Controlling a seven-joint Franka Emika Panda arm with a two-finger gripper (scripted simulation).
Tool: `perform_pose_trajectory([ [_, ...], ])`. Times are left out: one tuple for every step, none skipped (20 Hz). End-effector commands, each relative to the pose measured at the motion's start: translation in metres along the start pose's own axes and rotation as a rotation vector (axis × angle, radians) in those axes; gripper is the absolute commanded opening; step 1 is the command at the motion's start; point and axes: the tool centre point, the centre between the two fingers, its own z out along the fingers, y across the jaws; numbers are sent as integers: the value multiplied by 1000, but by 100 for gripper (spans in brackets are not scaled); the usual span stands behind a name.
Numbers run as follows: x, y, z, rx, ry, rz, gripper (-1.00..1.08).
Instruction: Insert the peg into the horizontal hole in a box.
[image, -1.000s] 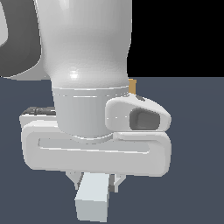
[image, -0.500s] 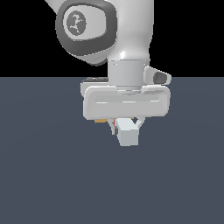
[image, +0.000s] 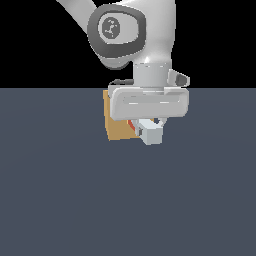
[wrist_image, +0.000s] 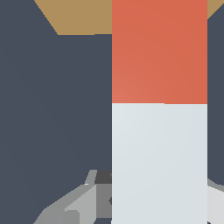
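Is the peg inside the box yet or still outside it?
Cannot tell. The peg's red end points at the box, held by the claw. The wrist view cuts off its tip, and the hole isn't visible.

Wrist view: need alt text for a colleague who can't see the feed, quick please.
A long square peg fills the frame lengthwise, pale grey-white near the camera and red-orange at its far end, which points toward the tan box. The hole is not visible. Grey gripper parts flank the peg's near end over a dark blue-grey floor.
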Motion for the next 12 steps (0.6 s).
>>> perform_pose_trajectory([
  [1,2,-2,-2,-1,-2,-100],
  [1,2,-2,-2,-1,-2,-100],
  [1,2,-2,-2,-1,-2,-100],
  [1,1,0,0,0,-3,-100],
  [1,1,-1,-1,0,-3,-100],
  [0,3,-3,-3,-1,-5,-100],
  [0,3,-4,-4,-1,-6,-100],
  [0,3,-4,-4,-1,-6,-100],
  [0,3,-4,-4,-1,-6,-100],
  [0,3,-4,-4,-1,-6,-100],
  [0,2,-2,-1,0,-6,-100],
  [1,2,-2,-1,0,-6,-100],
])
